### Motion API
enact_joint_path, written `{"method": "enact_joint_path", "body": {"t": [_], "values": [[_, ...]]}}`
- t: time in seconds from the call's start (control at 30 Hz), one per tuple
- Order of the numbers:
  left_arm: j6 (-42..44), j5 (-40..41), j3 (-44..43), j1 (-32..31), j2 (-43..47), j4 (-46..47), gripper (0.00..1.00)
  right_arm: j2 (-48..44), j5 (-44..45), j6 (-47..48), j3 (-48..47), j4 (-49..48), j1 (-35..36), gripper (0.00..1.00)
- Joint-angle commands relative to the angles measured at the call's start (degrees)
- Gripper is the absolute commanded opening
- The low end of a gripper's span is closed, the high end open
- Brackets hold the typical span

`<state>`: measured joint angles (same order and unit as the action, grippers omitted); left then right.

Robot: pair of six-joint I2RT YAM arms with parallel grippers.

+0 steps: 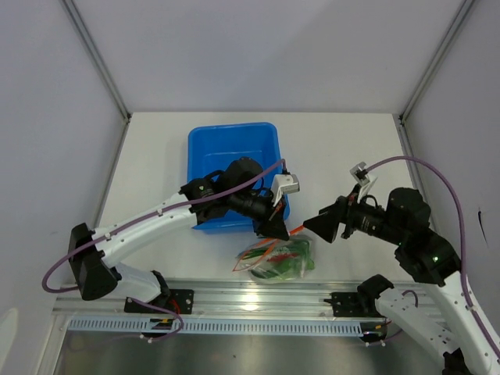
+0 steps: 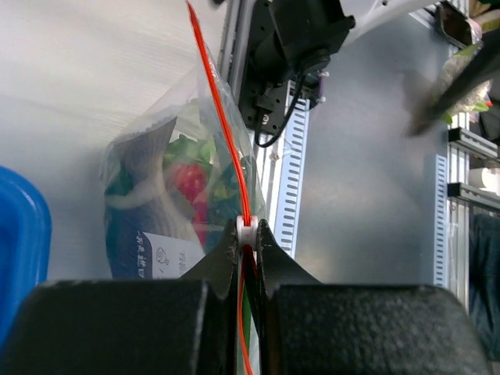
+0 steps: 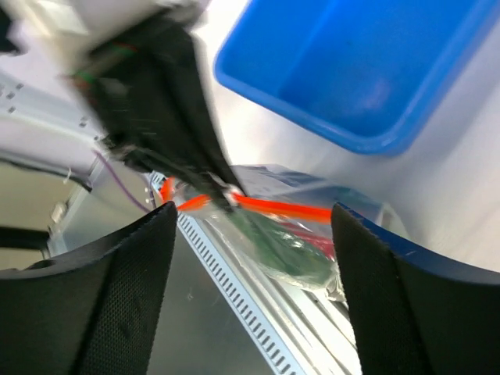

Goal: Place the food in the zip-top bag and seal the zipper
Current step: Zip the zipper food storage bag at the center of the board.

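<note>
Zip-top bag (image 1: 275, 260) sits low in the centre of the top view, at the near edge of the surface (image 1: 344, 148), just below the blue bin (image 1: 234, 148). The food (image 2: 187, 183) is inside it, and red and green shapes show through the plastic. The left pincer (image 2: 248, 230) is clamped on the zipper (image 2: 221, 125), with a small white piece at its tips. The right pincer (image 3: 250, 215) is spread wide near the strip's free end, gripping nothing.

Sealing looks to be the step in hand. To do it well, the right pincer should close on that free end and hold the strip taut. The left can then run straight along it with even pressure, leaving no gap.
</note>
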<state>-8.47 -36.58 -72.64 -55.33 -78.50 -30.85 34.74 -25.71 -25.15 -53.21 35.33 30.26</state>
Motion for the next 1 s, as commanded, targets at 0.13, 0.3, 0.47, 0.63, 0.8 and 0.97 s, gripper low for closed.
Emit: {"method": "enact_joint_path", "body": {"t": [0.13, 0.3, 0.47, 0.63, 0.8, 0.97], "values": [[4.8, -6.8, -2.2, 0.2, 1.3, -1.1, 0.0, 6.0, -5.0, 14.5, -10.7, 9.7, 0.0, 0.86], [5.0, -7.2, -2.1, 0.2, 1.9, -1.3, 0.01, 9.9, -15.7, 17.4, -10.0, 9.6, 0.0, 0.8], [4.7, -8.3, -2.4, 0.2, 2.1, -0.9, 0.01, 10.6, -20.8, 18.9, -6.8, 9.9, 0.2, 0.67], [4.3, -9.3, -2.4, 0.2, 2.3, -0.5, 0.01, 10.1, -24.1, 16.9, -3.7, 5.4, 0.6, 0.59], [4.2, -9.5, -2.5, 0.2, 2.6, -0.4, 0.01, 11.3, -23.9, 16.8, -2.0, 5.2, 1.6, 0.52], [4.1, -11.1, -2.6, 0.2, 2.2, -0.2, 0.01, 10.1, -17.9, 16.3, -1.7, 4.3, 2.5, 0.63]]}}
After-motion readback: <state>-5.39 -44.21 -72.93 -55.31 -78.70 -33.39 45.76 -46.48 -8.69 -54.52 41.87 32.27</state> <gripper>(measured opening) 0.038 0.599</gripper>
